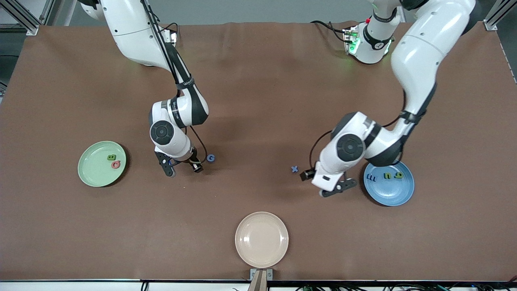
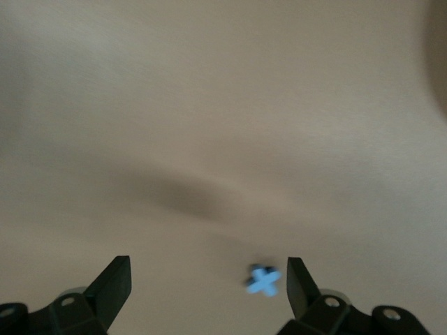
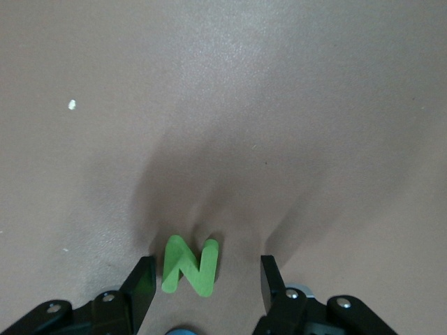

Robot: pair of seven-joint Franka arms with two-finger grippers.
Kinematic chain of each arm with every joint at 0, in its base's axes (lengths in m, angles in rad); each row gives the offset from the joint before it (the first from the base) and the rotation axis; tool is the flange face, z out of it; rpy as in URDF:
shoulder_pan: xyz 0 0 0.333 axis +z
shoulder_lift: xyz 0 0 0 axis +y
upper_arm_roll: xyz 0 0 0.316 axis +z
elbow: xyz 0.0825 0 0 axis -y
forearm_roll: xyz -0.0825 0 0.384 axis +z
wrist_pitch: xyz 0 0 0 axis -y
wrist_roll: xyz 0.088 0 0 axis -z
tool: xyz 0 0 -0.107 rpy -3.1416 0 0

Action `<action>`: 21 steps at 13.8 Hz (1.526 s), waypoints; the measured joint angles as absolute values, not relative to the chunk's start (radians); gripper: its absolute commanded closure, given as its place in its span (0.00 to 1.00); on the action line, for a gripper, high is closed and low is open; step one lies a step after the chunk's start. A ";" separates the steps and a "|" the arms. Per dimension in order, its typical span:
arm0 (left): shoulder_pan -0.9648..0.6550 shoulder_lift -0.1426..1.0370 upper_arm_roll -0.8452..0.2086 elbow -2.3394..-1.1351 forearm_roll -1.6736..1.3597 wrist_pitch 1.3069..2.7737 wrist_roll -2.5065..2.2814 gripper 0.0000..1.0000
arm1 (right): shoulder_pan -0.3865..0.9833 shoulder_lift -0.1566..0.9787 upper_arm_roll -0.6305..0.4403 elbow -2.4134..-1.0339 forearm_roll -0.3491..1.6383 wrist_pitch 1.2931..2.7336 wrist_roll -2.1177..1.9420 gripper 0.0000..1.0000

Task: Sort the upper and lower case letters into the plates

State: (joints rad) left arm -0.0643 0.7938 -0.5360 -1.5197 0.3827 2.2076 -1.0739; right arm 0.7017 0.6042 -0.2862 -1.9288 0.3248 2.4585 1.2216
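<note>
The pale green plate (image 1: pixel 93 169) holds a green B (image 1: pixel 112 157) and a pink C (image 1: pixel 116 164). The blue plate (image 1: pixel 389 192) holds a dark m (image 1: pixel 370 177), a green u (image 1: pixel 387 175) and a yellow g (image 1: pixel 398 175). My right gripper (image 1: pixel 182 167) is low over the table, open, its fingers astride a green N (image 3: pixel 188 269) in the right wrist view (image 3: pixel 207 269); one finger is close against the N. The front view hides the N. A blue G (image 1: pixel 210 158) lies beside that gripper. My left gripper (image 1: pixel 337 188) hangs open beside the blue plate, a blue x (image 1: pixel 295 169) showing between its fingers (image 2: pixel 208 269).
A cream-beige plate (image 1: pixel 261 239) sits with nothing on it near the table's front edge, midway between the two arms. The brown cloth covers the whole table.
</note>
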 measured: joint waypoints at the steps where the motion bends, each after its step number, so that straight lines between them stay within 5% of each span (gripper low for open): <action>1: -0.100 0.809 -0.508 -1.515 0.383 2.228 -1.109 0.08 | 0.702 0.608 -0.286 -1.928 0.324 2.459 1.222 0.35; 5: -0.231 0.847 -0.424 -1.489 0.383 2.248 -1.230 0.13 | 0.702 0.615 -0.286 -1.916 0.323 2.460 1.222 0.57; 10: -0.277 0.874 -0.410 -1.479 0.383 2.257 -1.302 0.32 | 0.703 0.618 -0.286 -1.905 0.316 2.457 1.222 0.82; 17: -0.282 0.889 -0.404 -1.467 0.383 2.265 -1.303 0.74 | 0.646 0.609 -0.308 -1.810 0.168 2.230 1.087 0.85; 19: -0.282 0.888 -0.403 -1.464 0.383 2.265 -1.307 0.93 | 0.557 0.575 -0.315 -1.795 0.166 2.154 0.894 0.85; 21: -0.279 0.888 -0.400 -1.463 0.383 2.265 -1.313 0.97 | 0.444 0.531 -0.319 -1.801 0.162 2.103 0.659 0.85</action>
